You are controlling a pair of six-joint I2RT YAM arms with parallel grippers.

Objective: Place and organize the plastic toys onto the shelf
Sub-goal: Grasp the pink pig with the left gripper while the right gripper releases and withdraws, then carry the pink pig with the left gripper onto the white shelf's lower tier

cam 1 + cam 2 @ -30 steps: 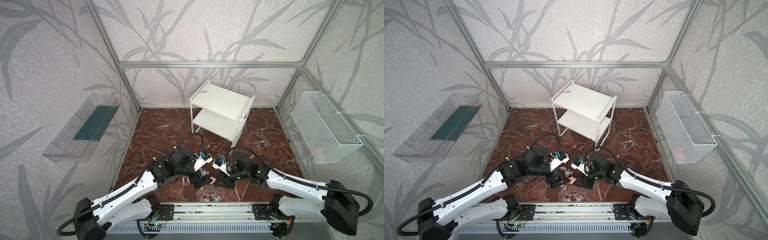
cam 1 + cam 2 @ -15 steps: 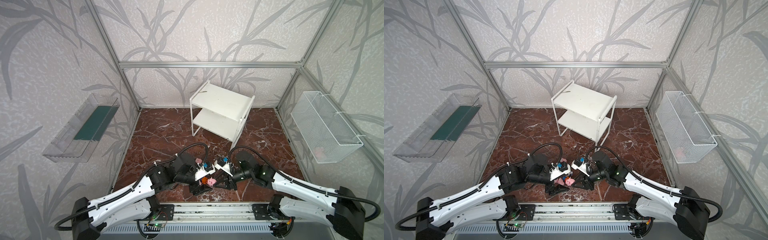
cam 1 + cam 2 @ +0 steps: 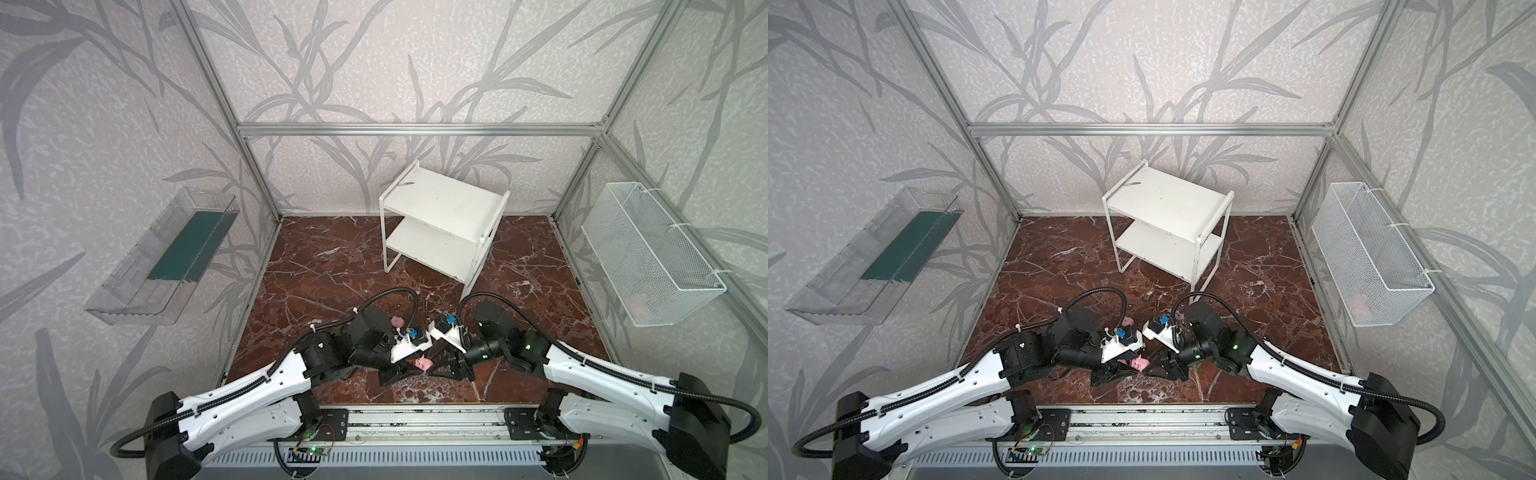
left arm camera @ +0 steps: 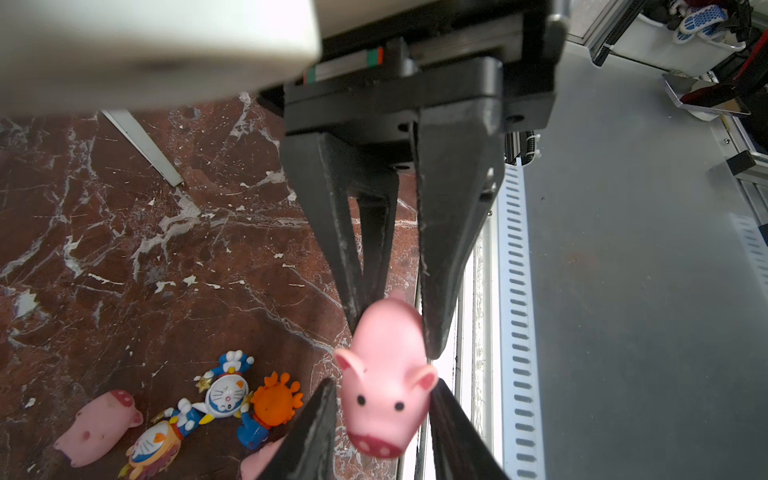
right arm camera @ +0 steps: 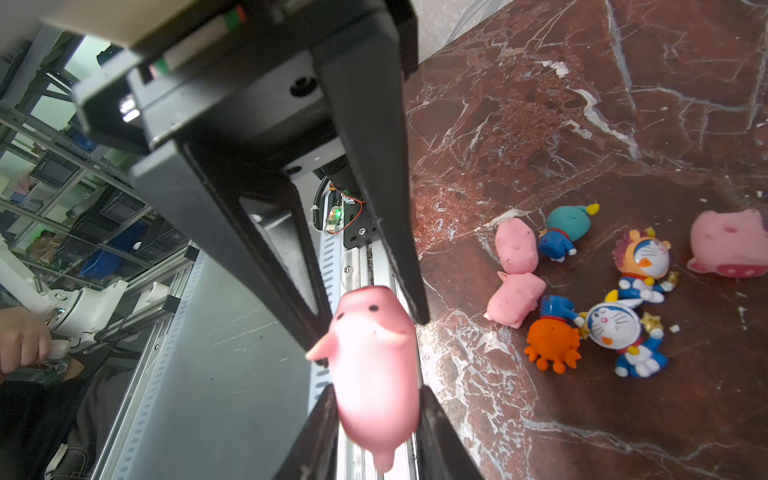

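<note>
Above the floor near the front rail, a pink pig hangs between both grippers. My right gripper is shut on its body. My left gripper faces it and pinches the pig's head from both sides. Several other toys lie on the marble floor beside them: pigs and blue-white figurines with teal, orange and white-gold headgear. The white two-tier shelf stands bare at the back.
A clear plastic tray hangs on the left wall. On the right wall is a white wire basket with something pink in it. The metal rail runs just in front of the grippers. One more pig lies behind the left wrist.
My left gripper's jaws have narrowed onto the pig's head while the right gripper kept its hold. Both grippers have shifted slightly toward the front rail.
</note>
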